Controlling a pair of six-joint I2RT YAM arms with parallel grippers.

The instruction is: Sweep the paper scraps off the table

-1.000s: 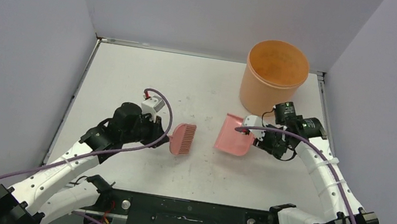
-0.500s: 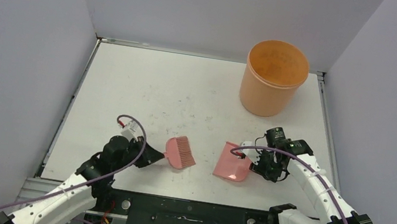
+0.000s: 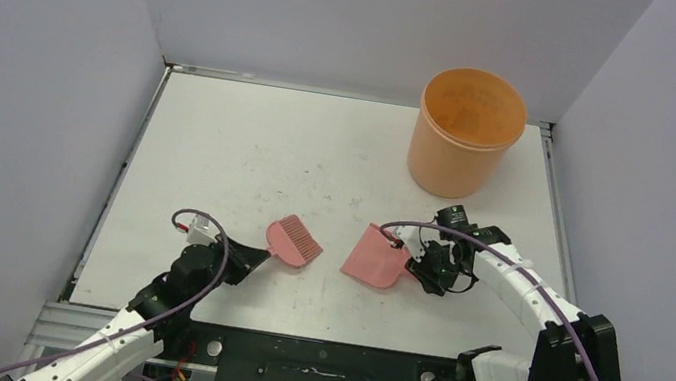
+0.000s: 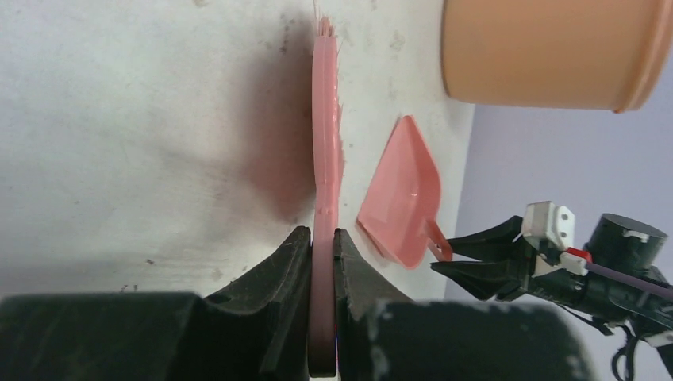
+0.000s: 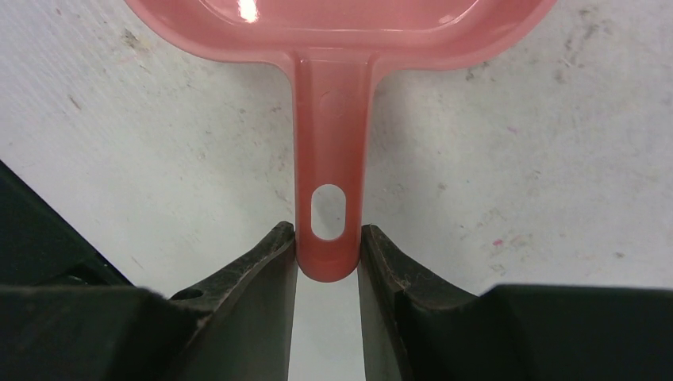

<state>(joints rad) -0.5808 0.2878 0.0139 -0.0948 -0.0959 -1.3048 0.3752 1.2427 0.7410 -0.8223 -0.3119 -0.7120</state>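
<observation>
The left gripper (image 4: 322, 238) has its jaws drawn narrow and they clamp the flat handle of a pink hand brush (image 3: 294, 242), which from the wrist view is seen edge-on and reaches away from the fingers over the white table (image 3: 249, 147). In the top view this gripper is low, at the near left part of the table, and the brush head points to the right. The right gripper (image 5: 327, 238) is closed on the end of the handle of a pink dustpan (image 3: 370, 257). Its two fingers press the handle from both sides, just at the small oval hole, and the pan is ahead of them, close over the table surface. Brush and dustpan face each other near the middle of the near half of the table, apart, with a strip of bare table between them. An orange bucket (image 3: 467, 132) stands upright at the far right corner, well apart from both grippers. As for the paper scraps, I cannot make out any in these views; on the table under and around the grippers only faint scuffs and small dark specks are visible.
</observation>
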